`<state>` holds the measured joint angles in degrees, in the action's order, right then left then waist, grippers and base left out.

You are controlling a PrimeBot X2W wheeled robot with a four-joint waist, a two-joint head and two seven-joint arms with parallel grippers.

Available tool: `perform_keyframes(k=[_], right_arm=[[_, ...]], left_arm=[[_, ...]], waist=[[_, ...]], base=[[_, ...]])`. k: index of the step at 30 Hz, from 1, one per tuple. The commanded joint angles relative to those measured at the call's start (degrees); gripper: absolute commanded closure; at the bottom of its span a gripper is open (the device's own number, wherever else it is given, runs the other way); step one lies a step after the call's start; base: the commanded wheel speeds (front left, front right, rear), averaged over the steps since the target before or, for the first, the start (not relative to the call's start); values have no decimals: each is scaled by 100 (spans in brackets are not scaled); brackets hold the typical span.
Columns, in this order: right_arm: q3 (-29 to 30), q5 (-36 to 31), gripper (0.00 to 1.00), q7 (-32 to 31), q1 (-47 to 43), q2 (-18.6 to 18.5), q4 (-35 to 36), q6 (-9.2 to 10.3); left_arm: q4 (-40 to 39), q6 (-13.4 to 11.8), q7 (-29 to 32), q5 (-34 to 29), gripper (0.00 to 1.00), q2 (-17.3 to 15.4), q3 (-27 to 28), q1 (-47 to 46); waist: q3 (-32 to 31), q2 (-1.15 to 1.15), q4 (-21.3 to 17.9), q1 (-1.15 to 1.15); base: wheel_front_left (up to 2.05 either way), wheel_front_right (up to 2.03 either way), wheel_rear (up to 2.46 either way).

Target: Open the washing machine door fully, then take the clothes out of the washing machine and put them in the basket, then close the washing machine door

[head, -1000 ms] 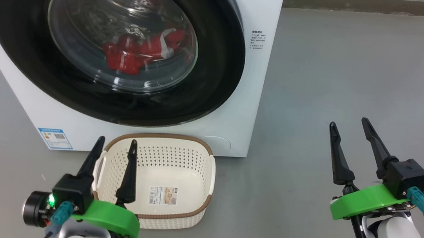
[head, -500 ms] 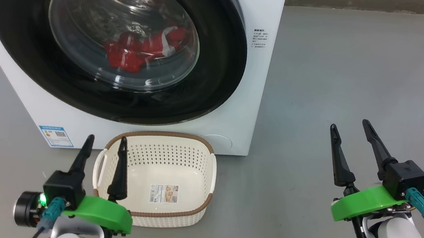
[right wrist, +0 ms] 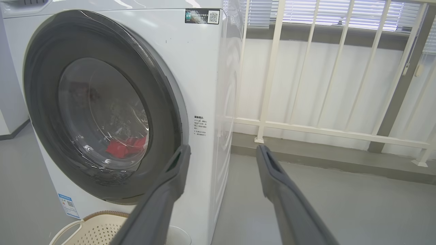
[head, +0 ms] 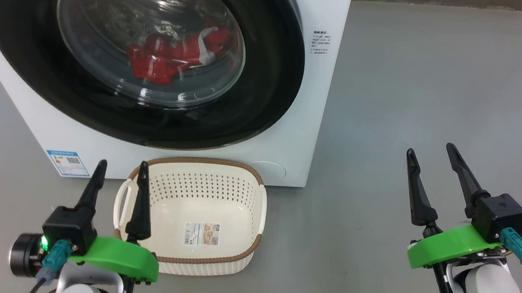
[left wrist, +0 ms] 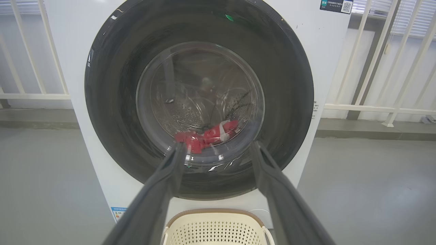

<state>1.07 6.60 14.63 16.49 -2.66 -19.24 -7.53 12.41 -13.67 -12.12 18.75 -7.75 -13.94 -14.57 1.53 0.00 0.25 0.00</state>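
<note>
At the lower left of the head view, the left gripper (head: 123,163) points up the frame, its two dark fingers spread apart and gripping nothing. Its right finger overlaps the basket's left rim in the picture; whether they touch cannot be told. The washing machine (head: 316,104) fills the upper left and stands on the grey floor (head: 444,64), with a small blue label (head: 62,160) at its lower left corner. The washing machine door (head: 269,69) lies shut against the front, and through its glass the red clothes (head: 163,61) lie low in the drum. At lower centre, the basket (head: 201,161) sits on the floor just beside the machine's foot, a sticker (head: 201,235) on its bare bottom. At the lower right, well apart from the machine, the right gripper (head: 429,148) stands with its jaws wide and holds nothing.

In the left wrist view, the left gripper (left wrist: 218,144) frames the lower part of the shut door (left wrist: 112,85), with the clothes (left wrist: 207,136) between its fingers and the basket (left wrist: 214,214) at bottom centre.

In the right wrist view, the door (right wrist: 41,85) and clothes (right wrist: 124,146) are at the left, the basket (right wrist: 92,231) is in the lower left corner, the right gripper (right wrist: 223,148) is at bottom centre, and a white railing (right wrist: 272,68) is at the right.
</note>
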Motion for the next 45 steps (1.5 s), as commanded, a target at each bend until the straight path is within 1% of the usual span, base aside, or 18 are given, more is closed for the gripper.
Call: perform_keyframes(k=[1,9,18,19,20,21,22,23,24,26,29,34,36,42,43,45], right_arm=[[-139,59,0,34,243,-21,157,4],[-94,81,0,35,322,-21,188,4],[-33,46,0,36,583,-21,292,4],[-33,43,11,36,626,-21,295,4],[-33,42,29,36,671,-21,295,4],[-27,39,51,36,721,-21,290,4],[-20,29,59,36,772,-21,283,4],[-20,20,65,36,824,-21,276,4],[-29,25,75,36,877,-21,270,4],[-41,54,100,36,985,-21,246,4],[-62,136,100,36,1179,-21,194,4],[-60,494,100,37,1615,-21,52,4],[-56,707,100,37,1819,-21,-67,4],[-122,1716,100,37,2469,-21,-655,4],[-122,1716,100,37,2469,-21,-655,4],[-182,2028,100,37,2674,-21,-845,4]], left_arm=[[-190,-34,9,27,0,-131,220,-177],[-337,-45,36,43,0,-159,188,-220],[-693,-78,45,19,0,-157,124,-354],[-746,-83,59,13,0,-156,112,-374],[-807,-81,72,16,0,-151,100,-396],[-865,-77,81,21,0,-148,92,-418],[-918,-75,89,22,0,-149,83,-440],[-972,-75,97,20,0,-150,75,-459],[-1026,-78,102,16,0,-149,64,-471],[-1121,-86,102,13,0,-148,52,-487],[-1239,-88,89,22,0,-148,43,-500],[-1396,-78,79,25,0,-161,18,-545],[-1445,-75,77,19,0,-167,6,-580],[-1546,3,55,54,0,-129,-79,-710],[-1546,3,55,54,0,-129,-79,-710],[-1604,39,19,28,0,-143,-113,-754]], waist=[[29,0,7,0],[240,0,60,0],[709,0,155,0],[763,0,168,0],[818,0,183,0],[870,0,198,0],[921,0,215,0],[968,0,232,0],[1012,0,249,0],[1094,0,277,0],[1216,0,307,0],[1442,0,354,0],[1538,0,372,0],[1800,0,437,0],[1800,0,437,0],[1870,0,447,0]], base=[[0,0,0],[0,0,0],[0,0,0],[0,0,0],[0,0,0],[0,0,0],[0,0,0],[0,0,0],[0,0,0],[0,0,0],[0,0,0],[0,0,0],[0,0,0],[0,0,0],[0,0,0],[0,0,0]])
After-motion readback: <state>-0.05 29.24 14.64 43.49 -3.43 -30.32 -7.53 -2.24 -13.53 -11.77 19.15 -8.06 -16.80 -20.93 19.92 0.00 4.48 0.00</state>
